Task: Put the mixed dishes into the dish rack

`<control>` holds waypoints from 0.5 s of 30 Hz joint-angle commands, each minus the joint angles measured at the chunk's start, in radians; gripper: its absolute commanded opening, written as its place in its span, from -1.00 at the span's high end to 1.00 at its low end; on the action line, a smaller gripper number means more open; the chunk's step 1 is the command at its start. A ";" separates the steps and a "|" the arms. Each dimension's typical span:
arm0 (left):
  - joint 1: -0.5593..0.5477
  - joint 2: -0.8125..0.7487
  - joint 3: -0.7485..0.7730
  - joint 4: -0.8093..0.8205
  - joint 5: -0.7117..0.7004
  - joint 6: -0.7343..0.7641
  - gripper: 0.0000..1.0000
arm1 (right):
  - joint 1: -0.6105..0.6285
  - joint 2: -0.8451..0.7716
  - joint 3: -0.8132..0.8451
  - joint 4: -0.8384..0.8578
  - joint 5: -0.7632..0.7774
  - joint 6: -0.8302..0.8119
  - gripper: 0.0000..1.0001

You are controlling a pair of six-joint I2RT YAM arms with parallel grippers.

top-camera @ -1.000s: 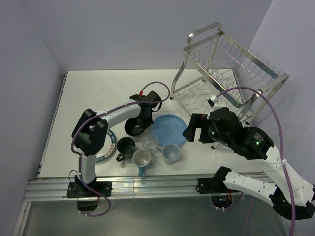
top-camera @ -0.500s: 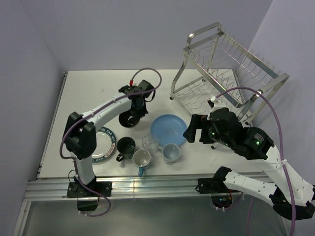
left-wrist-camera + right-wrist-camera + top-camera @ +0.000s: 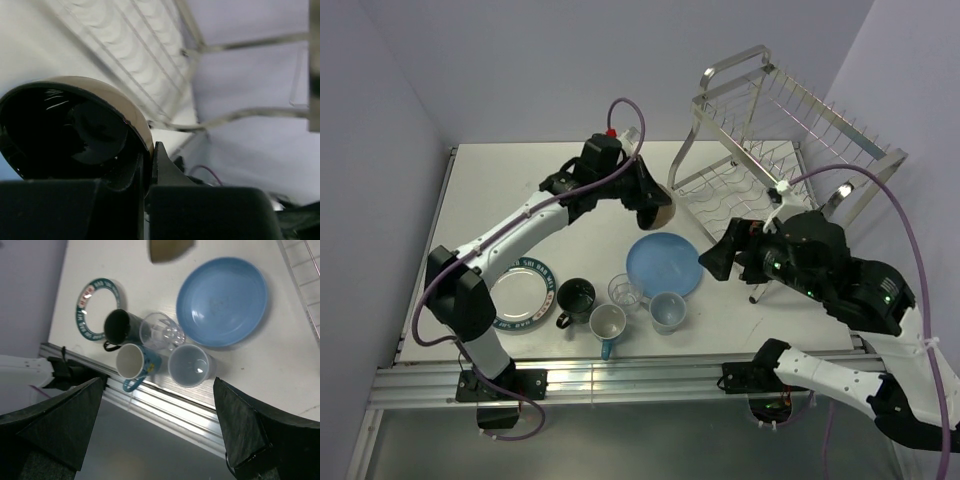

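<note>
Pinching the tilted black bowl (image 3: 75,130) by its rim alone, just beside the dish rack (image 3: 775,150), the clenched left hand (image 3: 147,162) risks dropping it or striking a rack leg.

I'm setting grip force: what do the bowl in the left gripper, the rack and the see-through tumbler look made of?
The black bowl is probably glazed ceramic: glossy black inside with highlights, tan outside. The dish rack is polished metal wire and tube with a silvery shine. The clear glass is transparent, either glass or plastic; I cannot tell which.
</note>
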 commanded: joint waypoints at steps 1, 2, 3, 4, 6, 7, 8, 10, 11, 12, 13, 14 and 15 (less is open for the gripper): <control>-0.005 0.003 -0.090 0.382 0.291 -0.139 1.00 | 0.009 -0.030 0.077 0.010 0.001 -0.004 -0.97; -0.007 0.026 -0.103 0.517 0.358 -0.206 1.00 | 0.009 -0.033 0.082 0.004 0.004 -0.002 -0.97; -0.010 0.040 -0.107 0.562 0.380 -0.235 1.00 | 0.009 -0.038 0.089 0.001 0.007 0.001 -0.97; -0.013 0.072 -0.104 0.597 0.397 -0.258 1.00 | 0.009 -0.038 0.092 -0.004 0.011 0.001 -0.97; -0.025 0.101 -0.103 0.702 0.437 -0.324 1.00 | 0.009 -0.039 0.100 -0.018 0.014 0.004 -0.97; -0.030 0.113 -0.097 0.738 0.446 -0.346 1.00 | 0.009 -0.041 0.098 -0.019 0.013 0.007 -0.97; -0.036 0.148 -0.089 0.774 0.456 -0.393 1.00 | 0.007 -0.042 0.097 -0.025 0.014 0.008 -0.97; -0.054 0.193 -0.055 0.887 0.499 -0.450 1.00 | 0.007 -0.047 0.097 -0.028 0.016 0.014 -0.97; -0.062 0.242 -0.045 0.927 0.512 -0.516 1.00 | 0.007 -0.050 0.098 -0.028 0.017 0.016 -0.97; -0.079 0.267 -0.035 1.008 0.525 -0.550 0.99 | 0.009 -0.051 0.103 -0.028 0.016 0.019 -0.97; -0.085 0.308 -0.026 1.054 0.529 -0.585 1.00 | 0.009 -0.051 0.106 -0.030 0.017 0.021 -0.97; -0.093 0.325 -0.022 1.090 0.530 -0.642 1.00 | 0.009 -0.053 0.111 -0.031 0.020 0.022 -0.97; -0.102 0.340 -0.018 1.117 0.529 -0.662 0.99 | 0.009 -0.053 0.120 -0.035 0.022 0.022 -0.97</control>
